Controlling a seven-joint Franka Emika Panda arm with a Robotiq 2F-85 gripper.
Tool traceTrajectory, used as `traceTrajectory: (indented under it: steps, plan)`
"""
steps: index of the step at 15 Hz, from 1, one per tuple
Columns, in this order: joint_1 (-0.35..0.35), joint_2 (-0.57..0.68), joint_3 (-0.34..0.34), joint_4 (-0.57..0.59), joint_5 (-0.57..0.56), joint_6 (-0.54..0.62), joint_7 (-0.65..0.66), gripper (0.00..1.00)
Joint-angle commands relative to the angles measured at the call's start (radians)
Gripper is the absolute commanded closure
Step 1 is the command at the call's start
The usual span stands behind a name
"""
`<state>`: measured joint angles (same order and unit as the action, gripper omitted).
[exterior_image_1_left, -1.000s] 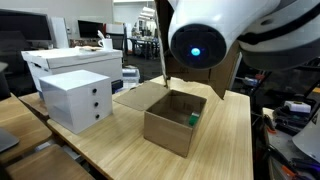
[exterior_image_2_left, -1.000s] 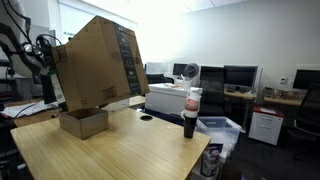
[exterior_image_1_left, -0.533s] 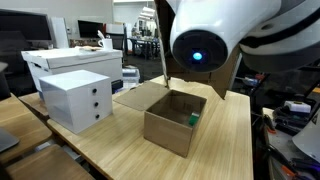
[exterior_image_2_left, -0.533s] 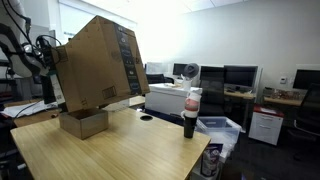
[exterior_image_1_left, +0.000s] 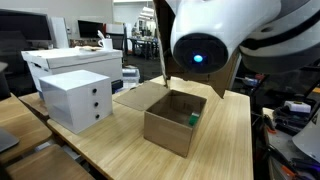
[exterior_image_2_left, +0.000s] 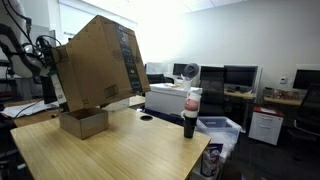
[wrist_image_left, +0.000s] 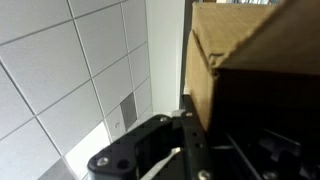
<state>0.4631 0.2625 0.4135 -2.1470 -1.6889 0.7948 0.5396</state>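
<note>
Evidently, a large cardboard box (exterior_image_2_left: 95, 60) is held tilted in the air, directly above a small open box (exterior_image_2_left: 82, 122) that stands on the wooden table (exterior_image_2_left: 120, 150). The gripper (wrist_image_left: 185, 140) is seen closest from the wrist view, where its black fingers are drawn together at the bottom of the frame and a corner of the large box fills the upper right against white ceiling tiles. The fingers seem to be clenched on an edge of that box, though the contact itself is hidden.

In an exterior view the small open box is seen from above, with a green item (exterior_image_1_left: 193, 119) lying against its right inner wall. A white drawer unit (exterior_image_1_left: 78, 100) is set close beside it on the same table, and a rounded arm joint (exterior_image_1_left: 197, 45) with a blue light blocks much of the upper frame. A dark bottle (exterior_image_2_left: 190, 115) with a pale label is placed upright near the table's far edge.
</note>
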Motion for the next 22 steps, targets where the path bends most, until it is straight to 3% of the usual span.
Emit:
traceTrajectory:
  steps: [1, 12, 15, 19, 22]
  plan:
    - [0.009, -0.014, -0.008, -0.028, -0.073, -0.053, -0.065, 0.94]
    - [0.006, -0.019, 0.005, -0.017, -0.047, -0.031, -0.058, 0.94]
    - [0.008, -0.014, -0.010, -0.038, -0.090, -0.067, -0.086, 0.94]
    - [0.004, -0.015, 0.004, -0.013, -0.041, -0.036, -0.060, 0.94]
    - [0.006, -0.009, -0.011, -0.033, -0.080, -0.072, -0.094, 0.94]
